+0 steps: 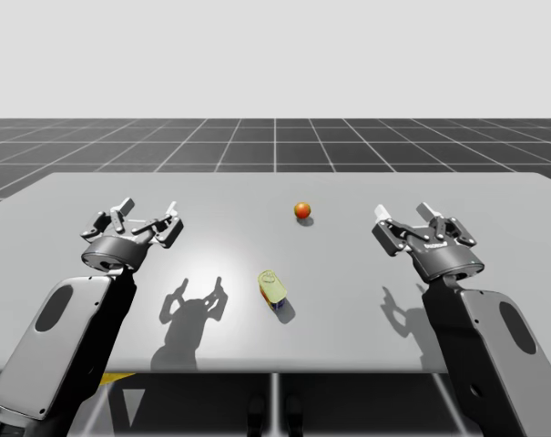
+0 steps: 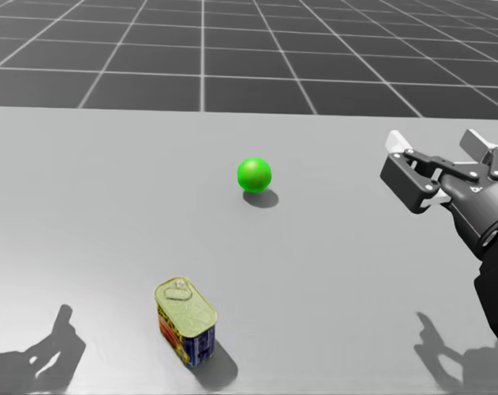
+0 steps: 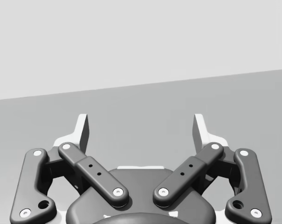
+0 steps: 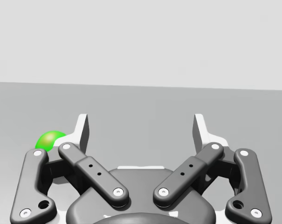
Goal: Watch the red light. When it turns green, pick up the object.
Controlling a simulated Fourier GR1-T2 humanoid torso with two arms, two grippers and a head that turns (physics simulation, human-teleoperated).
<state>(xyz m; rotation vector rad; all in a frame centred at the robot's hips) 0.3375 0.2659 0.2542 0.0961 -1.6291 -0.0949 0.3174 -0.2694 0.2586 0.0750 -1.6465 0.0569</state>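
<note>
My left gripper (image 1: pixel 147 217) hangs above the table with its jaws released and spread wide; in the left wrist view its two pale-tipped fingers (image 3: pixel 83 130) stand far apart with bare grey surface ahead of them. My right gripper (image 1: pixel 404 218) is released in the same way, its fingers (image 4: pixel 201 130) well apart and nothing between them. Just outside one finger of the right gripper, partly hidden behind its dark linkage, sits the small round light ball (image 4: pixel 50 140), green here and in the head view (image 2: pixel 254 174), though the high view renders it reddish-orange (image 1: pixel 301 210). The ball rests between the two grippers, about level with their fingertips and nearer the right one. The small rectangular metal tin with a yellow-green lid and blue, red and yellow sides (image 1: pixel 273 291) stands lid-up on the flat grey tabletop (image 1: pixel 257 196), roughly midway between the grippers, nearer my body than both sets of fingertips and well apart from each. In the head view the tin (image 2: pixel 185 321) sits on my side of the ball, apart from it.
</note>
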